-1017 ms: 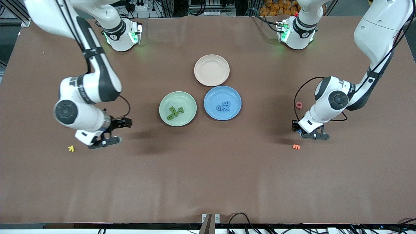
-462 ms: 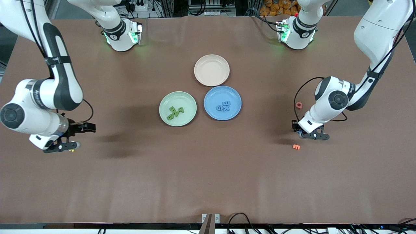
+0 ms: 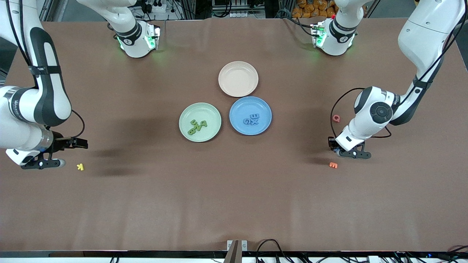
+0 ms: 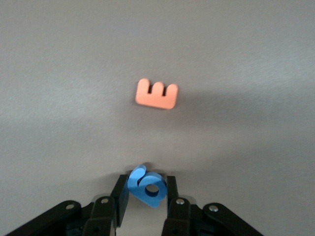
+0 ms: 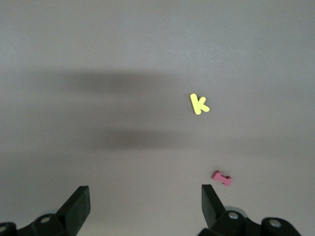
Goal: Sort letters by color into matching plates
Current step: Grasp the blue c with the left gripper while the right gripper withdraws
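While the left claw (image 4: 147, 196) pinches a small blue foam letter (image 4: 146, 186) between its black fingers, low over the matte brown counter (image 3: 234, 197), a flat orange E (image 4: 157, 94) lies near it on the bare surface, nearer the front camera, and a pinkish-red letter (image 3: 336, 118) lies farther from that camera, toward the left arm's end. The held letter is thick, soft-edged and pierced by a round hole. At the counter's middle sit three round, shallow, matte plates: the pale green plate (image 3: 186, 113) holds a clump of green letters (image 3: 197, 126); just off it at its 3 o'clock, the blue plate (image 3: 241, 106) holds blue letters (image 3: 251, 119); the beige-pink plate (image 3: 238, 79) sits at the blue one's 11 o'clock. The right claw (image 5: 145, 201) hangs spread wide and holding nothing over the right arm's end of the counter, with a yellow K (image 5: 198, 103) and a small pink piece (image 5: 222, 178) on the surface close by
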Available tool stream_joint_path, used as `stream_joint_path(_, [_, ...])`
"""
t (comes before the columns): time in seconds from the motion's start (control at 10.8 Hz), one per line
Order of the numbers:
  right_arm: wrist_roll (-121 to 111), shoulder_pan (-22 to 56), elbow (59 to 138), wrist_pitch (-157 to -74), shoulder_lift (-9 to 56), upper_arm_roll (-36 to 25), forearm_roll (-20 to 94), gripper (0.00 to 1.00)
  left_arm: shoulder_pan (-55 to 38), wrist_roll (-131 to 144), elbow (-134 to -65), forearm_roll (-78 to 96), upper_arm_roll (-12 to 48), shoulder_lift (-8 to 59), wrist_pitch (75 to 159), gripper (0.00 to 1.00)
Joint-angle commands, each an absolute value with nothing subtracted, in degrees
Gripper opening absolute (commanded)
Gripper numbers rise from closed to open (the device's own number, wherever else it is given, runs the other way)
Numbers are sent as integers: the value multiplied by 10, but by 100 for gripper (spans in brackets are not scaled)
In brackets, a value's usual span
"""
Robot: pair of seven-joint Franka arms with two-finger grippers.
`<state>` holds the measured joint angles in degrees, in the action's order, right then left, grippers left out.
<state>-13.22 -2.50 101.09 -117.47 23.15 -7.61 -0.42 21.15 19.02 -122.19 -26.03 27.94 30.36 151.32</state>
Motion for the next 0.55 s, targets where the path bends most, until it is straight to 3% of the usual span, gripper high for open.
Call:
stream_joint_path(0.0, [-64,-11,988,-1165,232,-91,-2,100,206,217,-1211,-272,300,299,1516,0])
stream_joint_path(0.46, [43,7,967,-1122,203,-94,-1,100,200,335,-1210,-272,363,299,1509,0])
